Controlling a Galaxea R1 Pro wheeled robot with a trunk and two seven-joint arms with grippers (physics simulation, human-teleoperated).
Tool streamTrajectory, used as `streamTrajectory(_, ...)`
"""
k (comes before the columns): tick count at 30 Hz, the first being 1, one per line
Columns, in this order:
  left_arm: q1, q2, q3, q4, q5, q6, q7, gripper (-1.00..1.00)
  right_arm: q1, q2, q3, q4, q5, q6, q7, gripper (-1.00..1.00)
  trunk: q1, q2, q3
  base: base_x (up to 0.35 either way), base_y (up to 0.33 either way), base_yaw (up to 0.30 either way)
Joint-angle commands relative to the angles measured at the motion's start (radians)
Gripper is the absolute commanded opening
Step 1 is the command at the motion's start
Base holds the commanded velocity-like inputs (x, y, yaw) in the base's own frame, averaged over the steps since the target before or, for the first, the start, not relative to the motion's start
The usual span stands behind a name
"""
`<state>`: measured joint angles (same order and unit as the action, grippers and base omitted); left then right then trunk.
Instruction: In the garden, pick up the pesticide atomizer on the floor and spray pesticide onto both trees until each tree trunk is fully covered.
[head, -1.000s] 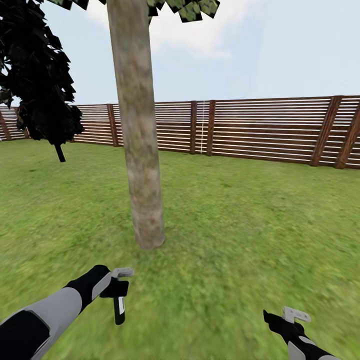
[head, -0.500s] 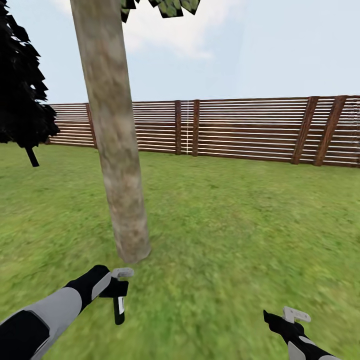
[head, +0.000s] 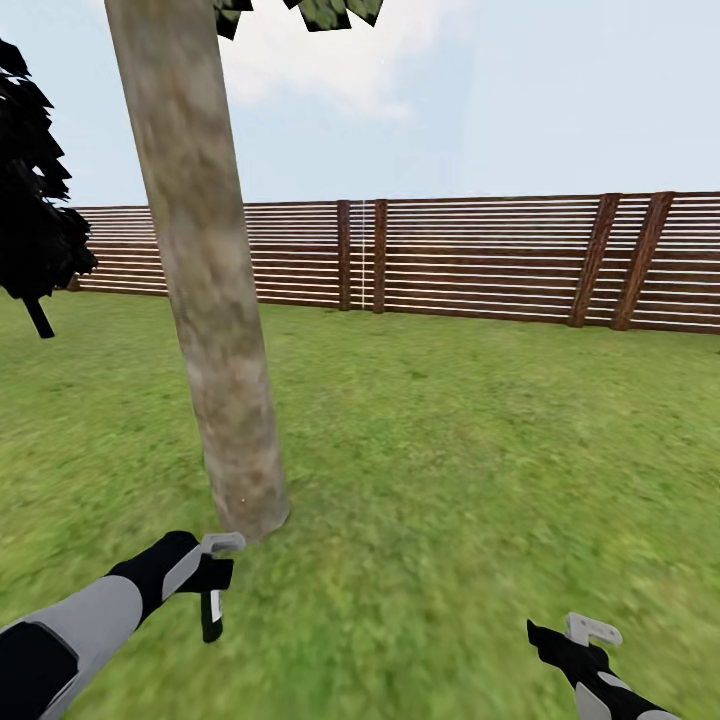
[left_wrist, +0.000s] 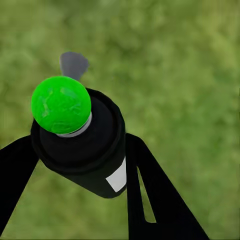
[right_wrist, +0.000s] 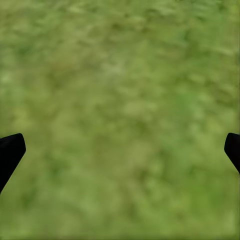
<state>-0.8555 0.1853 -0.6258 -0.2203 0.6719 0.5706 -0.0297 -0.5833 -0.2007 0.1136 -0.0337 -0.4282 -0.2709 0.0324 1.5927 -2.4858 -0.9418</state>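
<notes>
Grey-brown bark marks the one thick tree trunk (head: 215, 300) that is seen, rising from the grass (head: 450, 450) at the left of the head view, with a few flat green leaves (head: 325, 12) at the top edge. One dark narrow tree (head: 30, 230) is seen at the far left edge. One brown slatted fence (head: 480, 258) closes the lawn across the whole background.

One sprayer (left_wrist: 82, 142) is held in the left gripper (head: 212, 585), its two fingers (left_wrist: 155, 195) closed against the dark body; in the head view it hangs downward just in front of the trunk's foot. In the left wrist view its cap appears bright green, with a white label on the side.

The right gripper (head: 585, 640) is seen low at the right, over bare grass; its two fingers (right_wrist: 11, 152) are spread wide and hold nothing.

Open lawn stretches to the right of the trunk as far as the fence, and between the two arms.
</notes>
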Motion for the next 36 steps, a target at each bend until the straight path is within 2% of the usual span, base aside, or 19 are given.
streamTrajectory(1, 0.000, 0.009, -0.002, -0.001, 0.001, -0.003, -0.003, -1.00, 0.000, 0.000, 0.008, 0.001, -0.011, -0.004, 0.003, 1.00, 0.000, 0.000, -0.001, 0.000, 0.000, 0.000)
streamTrajectory(3, 0.000, 0.017, 0.000, -0.001, 0.002, -0.007, -0.003, -1.00, 0.000, 0.000, 0.008, 0.001, -0.011, -0.004, 0.003, 1.00, 0.000, 0.000, -0.001, 0.000, 0.000, 0.000)
streamTrajectory(11, 0.001, 0.020, -0.001, -0.002, 0.003, -0.012, -0.004, -1.00, 0.000, 0.000, 0.008, 0.001, -0.011, -0.004, 0.003, 1.00, 0.000, 0.000, -0.001, 0.000, 0.000, 0.000)
streamTrajectory(14, 0.001, 0.020, -0.002, -0.001, 0.003, -0.074, -0.003, -1.00, 0.000, 0.000, 0.008, 0.001, -0.011, -0.004, 0.003, 1.00, 0.000, 0.000, -0.001, 0.000, 0.000, 0.000)
streamTrajectory(17, 0.001, 0.019, -0.002, -0.002, 0.003, -0.091, -0.004, -1.00, 0.000, 0.000, 0.008, 0.001, -0.011, -0.004, 0.003, 1.00, 0.000, 0.000, -0.001, -0.092, 0.019, 0.000)
streamTrajectory(24, -0.002, 0.018, 0.001, -0.008, 0.003, -0.093, -0.003, -1.00, 0.000, 0.000, 0.009, 0.001, -0.009, -0.004, 0.003, 1.00, 0.000, 0.000, -0.001, -0.074, 0.006, 0.000)
streamTrajectory(28, -0.003, 0.022, 0.001, -0.074, 0.002, -0.088, -0.002, -1.00, 0.000, 0.000, 0.008, 0.001, -0.009, -0.004, 0.003, 1.00, 0.000, 0.000, 0.000, -0.022, 0.000, -0.060)
streamTrajectory(36, -0.005, 0.031, 0.001, -0.086, 0.001, -0.087, -0.001, -1.00, 0.000, 0.000, 0.009, 0.001, -0.009, -0.004, 0.003, 1.00, 0.000, 0.000, 0.002, -0.174, 0.000, -0.108)
